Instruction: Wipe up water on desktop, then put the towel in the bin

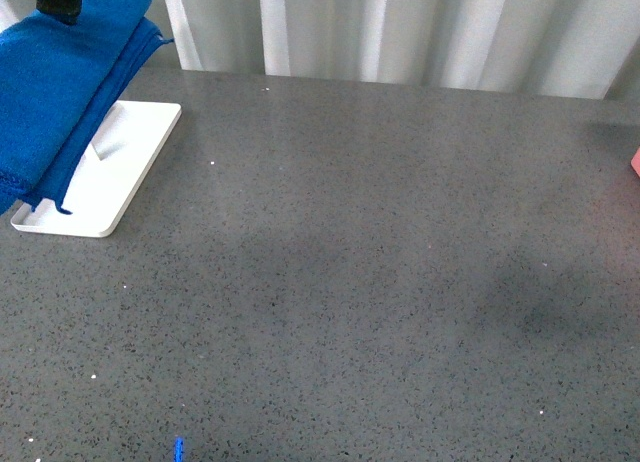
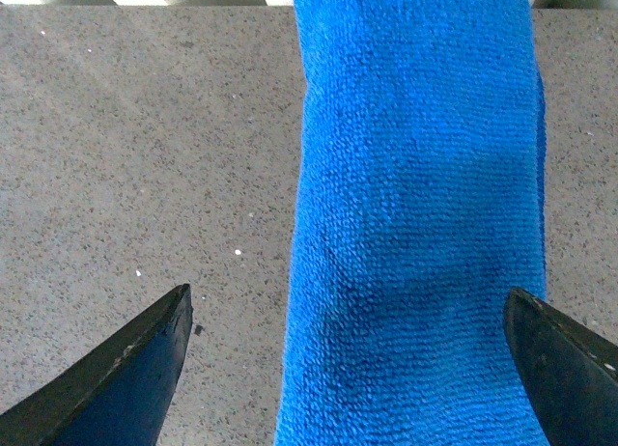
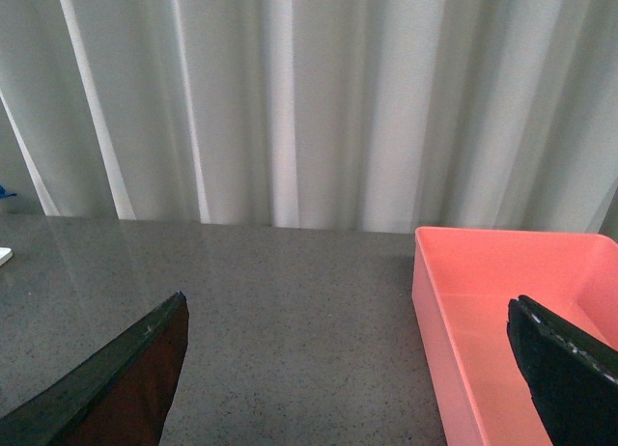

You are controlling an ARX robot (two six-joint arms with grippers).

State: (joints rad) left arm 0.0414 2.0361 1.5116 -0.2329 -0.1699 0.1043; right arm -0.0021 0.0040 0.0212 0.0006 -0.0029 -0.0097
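We see the towel (image 1: 70, 72) draped over a stand beneath the open left claw (image 2: 348, 292), raised over the left side of the white tray (image 1: 120, 172), which lies on the tabletop (image 1: 350, 282). In the left wrist view its fingers stand apart with the towel between them, close against one and clear of the other, so it is not clamped. Well to the right of the tray, the right claw (image 3: 348, 306) gapes wide and empty, facing the pink bin (image 3: 435, 340).
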